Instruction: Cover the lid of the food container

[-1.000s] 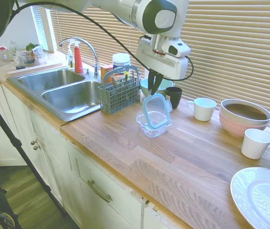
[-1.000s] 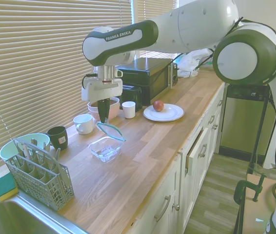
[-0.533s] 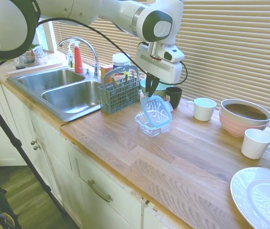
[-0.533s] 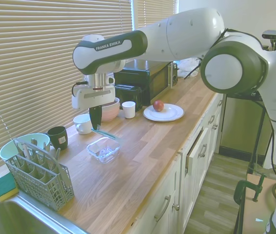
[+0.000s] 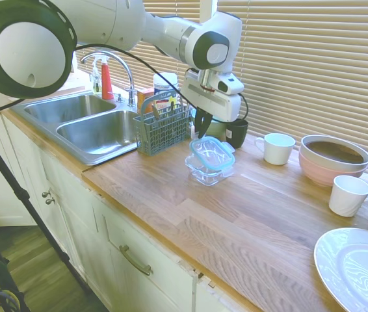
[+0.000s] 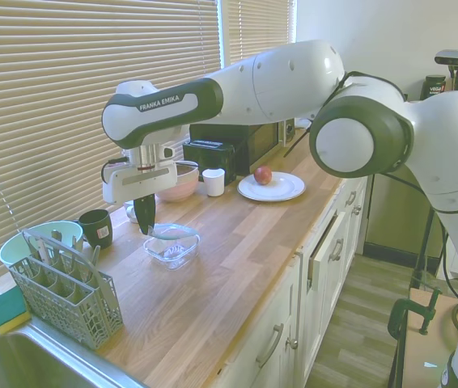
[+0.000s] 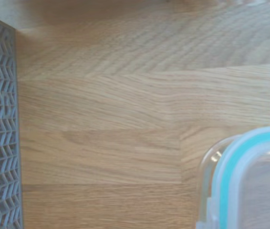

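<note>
Since a second ago the lid [image 5: 211, 153] has gone from standing tilted in the gripper's [image 5: 201, 128] grasp to lying nearly flat on top of the food container [image 5: 205, 170], and the gripper has moved down toward the dish rack side. The arm reaches in over the wooden counter [image 5: 236, 214], with the gripper hanging just beside the container's back edge, near the dark mug [image 5: 238, 130]. Its fingers look close together with the lid's edge between them, and they are still holding the lid. The double sink [image 5: 86, 123] sits at the counter's far end, with the grey cutlery basket [image 5: 163, 128] at its edge, near the container. The pink bowl [image 5: 333, 158] and the white plate [image 5: 353, 268] stand well apart from the container, with two white cups [image 5: 277, 147] between. In the wrist view the teal rim of the lid shows at one corner over wood grain.
</note>
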`<state>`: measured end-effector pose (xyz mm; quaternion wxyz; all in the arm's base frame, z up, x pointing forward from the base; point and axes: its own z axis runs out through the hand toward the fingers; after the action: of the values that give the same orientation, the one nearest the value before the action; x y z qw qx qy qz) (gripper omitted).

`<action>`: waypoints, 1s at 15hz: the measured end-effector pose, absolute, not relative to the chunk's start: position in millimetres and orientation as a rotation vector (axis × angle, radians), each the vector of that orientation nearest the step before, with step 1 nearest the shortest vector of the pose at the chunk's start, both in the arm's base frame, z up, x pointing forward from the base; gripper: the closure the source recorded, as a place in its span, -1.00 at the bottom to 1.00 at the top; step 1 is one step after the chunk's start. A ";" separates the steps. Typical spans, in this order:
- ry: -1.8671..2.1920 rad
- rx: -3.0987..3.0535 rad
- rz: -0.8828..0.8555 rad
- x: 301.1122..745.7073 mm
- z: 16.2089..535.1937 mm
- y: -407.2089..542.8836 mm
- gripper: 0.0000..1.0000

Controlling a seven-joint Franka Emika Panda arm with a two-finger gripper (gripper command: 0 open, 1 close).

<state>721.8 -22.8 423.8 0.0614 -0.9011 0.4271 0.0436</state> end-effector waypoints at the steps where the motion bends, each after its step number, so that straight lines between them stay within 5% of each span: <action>1: 1.294 -2.733 0.135 723.6 418.4 -20.1 1.00; 15: 1.317 -2.780 0.115 731.2 388.3 -15.8 1.00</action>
<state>731.2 -15.8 388.3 0.0318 -0.9026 0.4278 0.0374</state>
